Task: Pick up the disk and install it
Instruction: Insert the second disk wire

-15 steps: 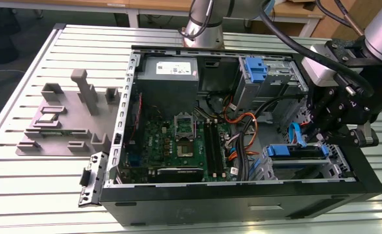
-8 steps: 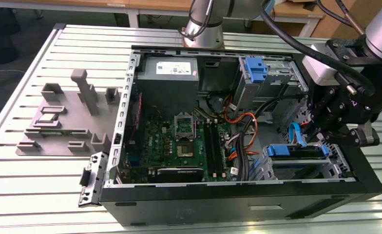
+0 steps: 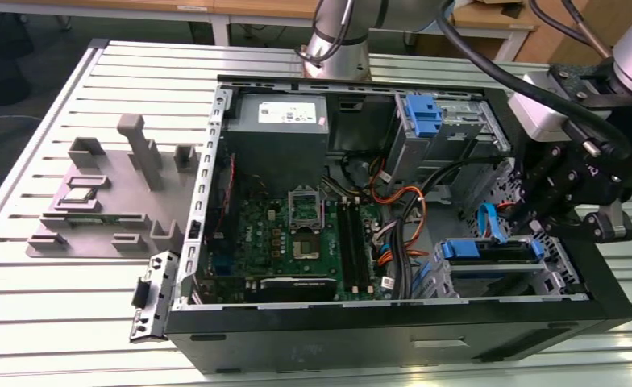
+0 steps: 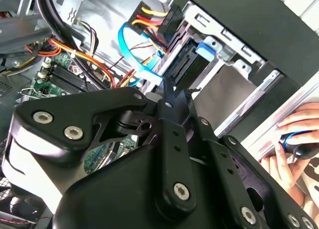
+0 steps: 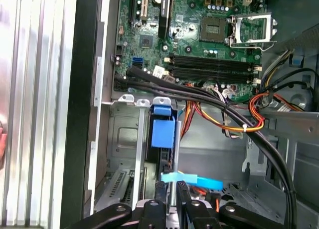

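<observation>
The disk [image 3: 488, 255] lies in the drive bay at the case's corner on the exterior view's right, dark between blue carrier rails. In the first wrist view its blue rail end [image 5: 163, 132] points toward the motherboard. The same blue tab [image 4: 206, 49] sits in the metal cage in the second wrist view. My gripper [image 3: 538, 219] hangs just above the bay's outer end. Its black fingers [image 5: 158, 194] stand close together, slightly open, a short way back from the disk, with nothing visibly held.
A blue data cable [image 5: 192, 179] loops right in front of the fingertips. Black and orange cable bundles [image 3: 402, 216] cross beside the bay. The case also holds the motherboard [image 3: 294, 234], a grey power supply [image 3: 278, 117] and a blue bracket [image 3: 424, 113]. A person's hand [image 4: 289, 144] rests outside the case.
</observation>
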